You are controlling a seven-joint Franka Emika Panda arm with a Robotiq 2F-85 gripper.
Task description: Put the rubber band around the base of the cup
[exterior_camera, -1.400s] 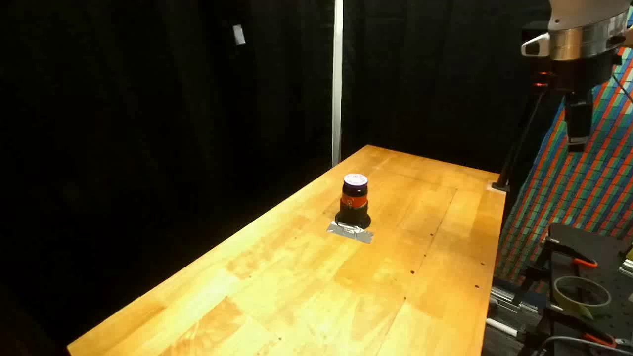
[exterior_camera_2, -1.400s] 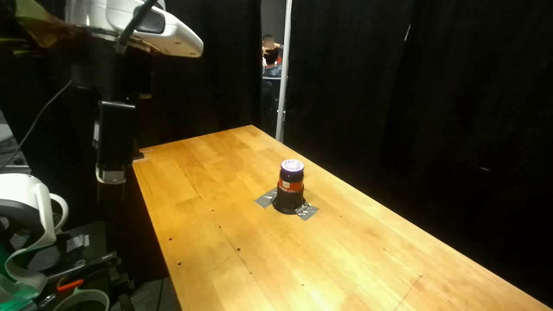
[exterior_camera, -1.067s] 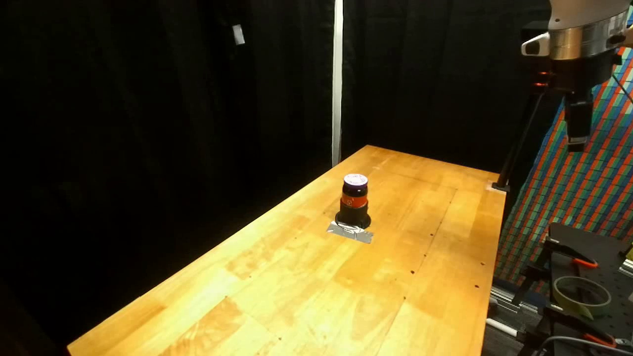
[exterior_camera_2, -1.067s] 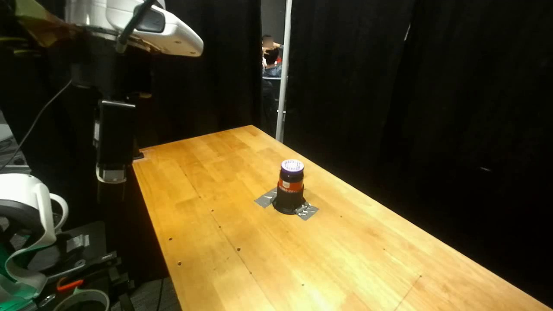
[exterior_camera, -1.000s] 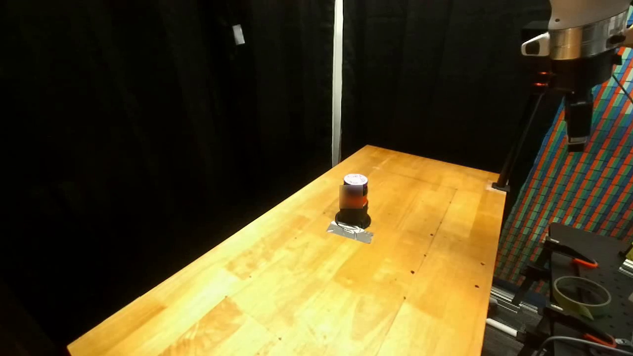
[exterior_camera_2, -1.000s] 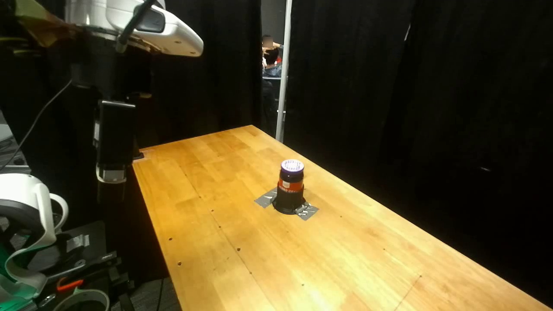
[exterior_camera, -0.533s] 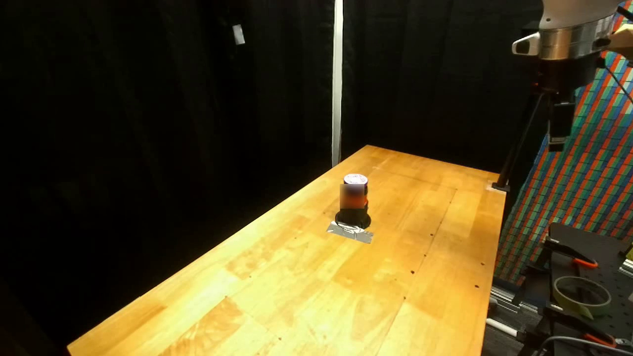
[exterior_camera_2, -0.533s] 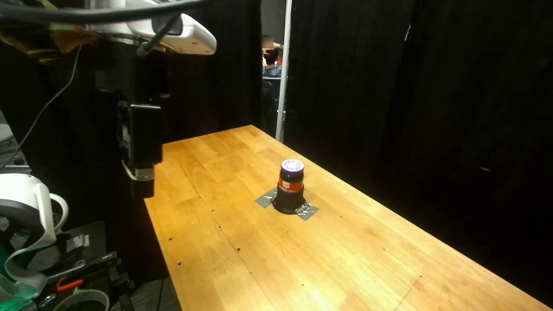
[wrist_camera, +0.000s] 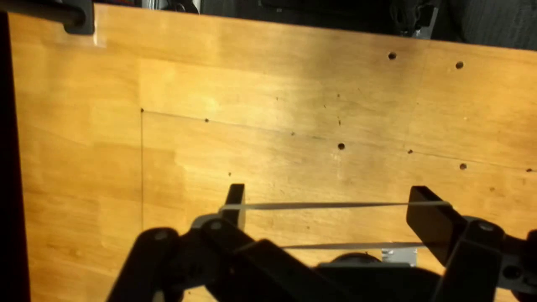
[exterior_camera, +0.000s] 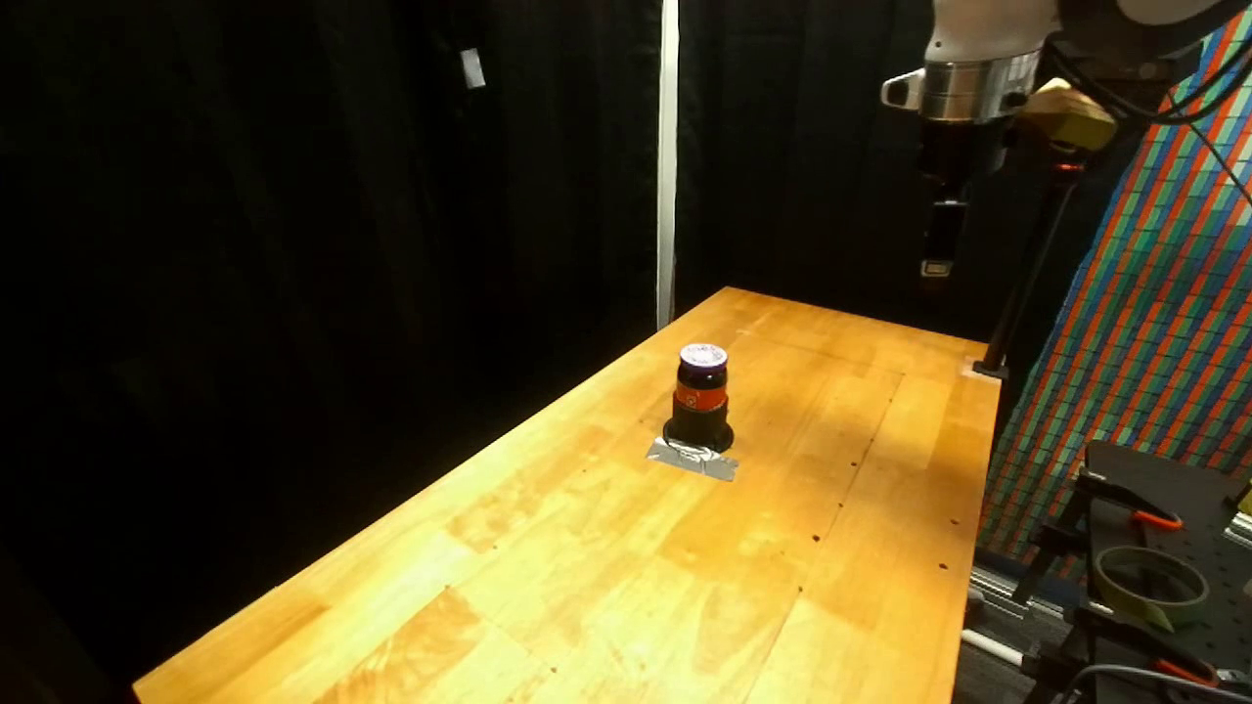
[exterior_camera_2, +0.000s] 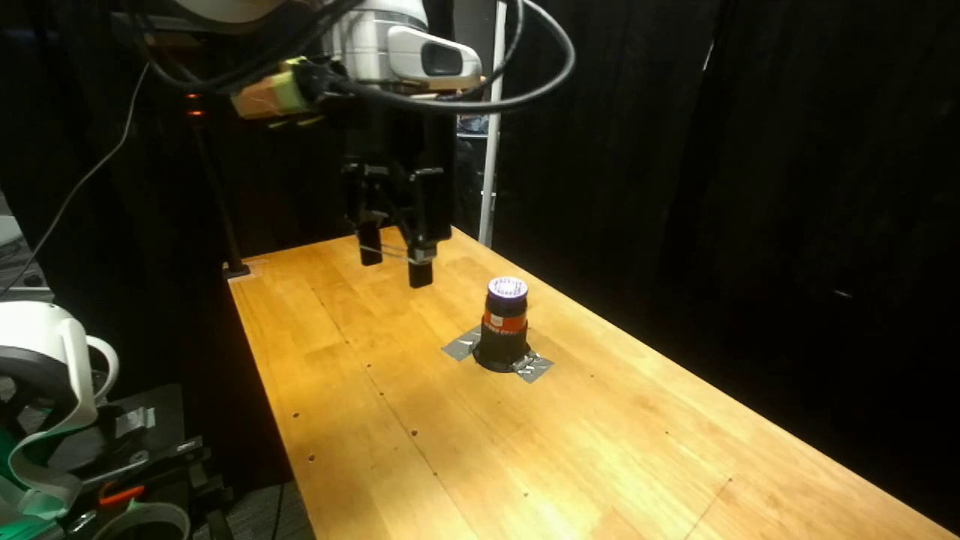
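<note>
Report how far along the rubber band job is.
Done: the rubber band is stretched across the open claw. In hand: the claw holds it above the table, away from the upright cup. Left: it is not yet around the cup's base, so lowering it over the cup and releasing it likely remain.
</note>
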